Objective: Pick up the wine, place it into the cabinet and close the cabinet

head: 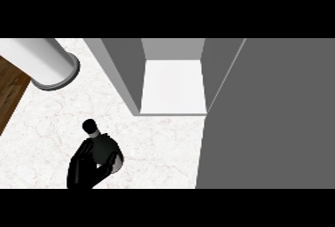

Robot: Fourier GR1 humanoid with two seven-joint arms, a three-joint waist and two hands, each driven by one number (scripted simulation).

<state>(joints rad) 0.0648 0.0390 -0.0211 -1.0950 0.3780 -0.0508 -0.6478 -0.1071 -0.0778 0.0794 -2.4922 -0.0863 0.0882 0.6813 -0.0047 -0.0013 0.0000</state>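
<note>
The wine bottle is dark with a black cap and is held tilted over the pale marble counter, left of the cabinet. My left hand comes in from the lower edge and is curled round the bottle's lower body, hiding part of it. The neck and cap stick out above the fingers. The cabinet stands open at the top middle and shows a white inner floor with nothing on it. Its grey door is swung out and fills the right side. My right hand does not show.
A large pale cylinder stands at the upper left, near the counter's edge. Brown wooden floor shows beyond the counter's left edge. The cabinet's grey left wall rises between the bottle and the opening.
</note>
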